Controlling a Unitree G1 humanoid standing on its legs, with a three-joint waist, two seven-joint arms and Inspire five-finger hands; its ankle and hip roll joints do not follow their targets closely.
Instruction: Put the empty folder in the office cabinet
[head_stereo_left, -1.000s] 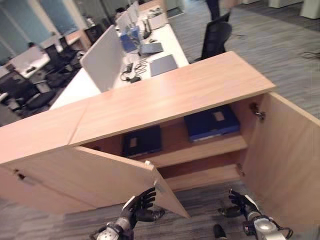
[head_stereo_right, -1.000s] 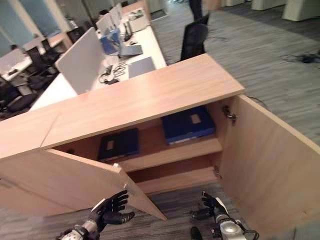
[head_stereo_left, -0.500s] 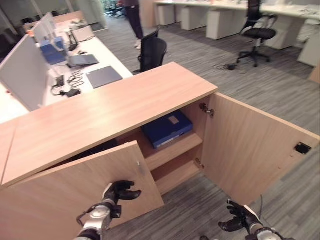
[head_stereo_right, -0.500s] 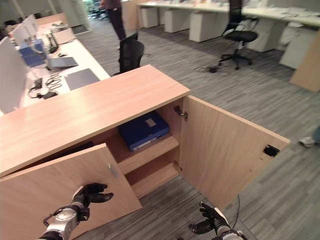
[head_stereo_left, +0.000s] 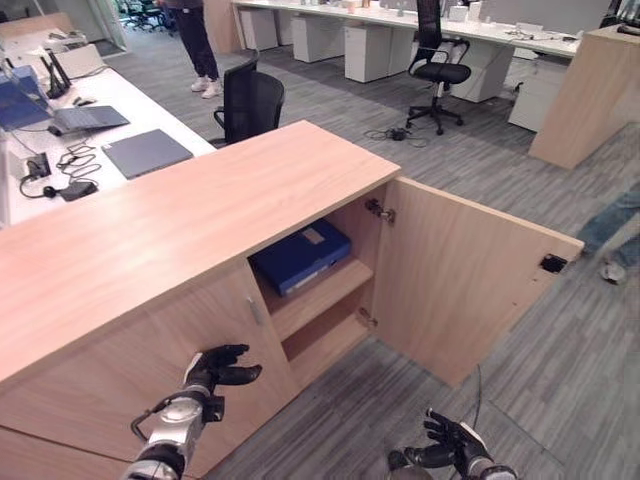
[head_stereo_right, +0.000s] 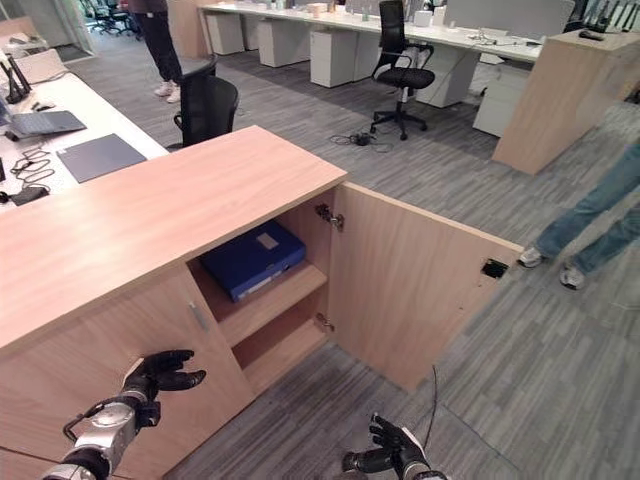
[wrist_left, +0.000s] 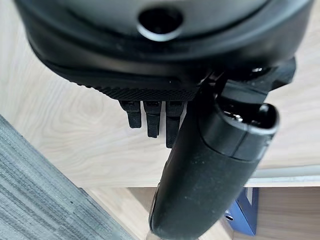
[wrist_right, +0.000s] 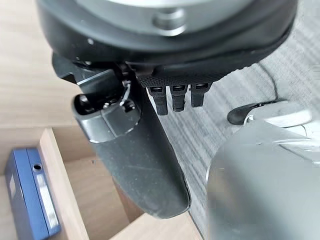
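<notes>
Blue folder (head_stereo_left: 300, 257) lies on cabinet (head_stereo_left: 190, 215) upper shelf; left hand (head_stereo_left: 213, 369) fingers spread flat on left door to shut it; right hand (head_stereo_left: 452, 455) low, relaxed, empty

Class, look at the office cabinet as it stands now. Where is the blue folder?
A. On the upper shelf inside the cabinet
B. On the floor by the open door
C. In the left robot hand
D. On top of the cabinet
A: the blue folder lies flat on the upper shelf inside the cabinet, beside the open right door.
</notes>
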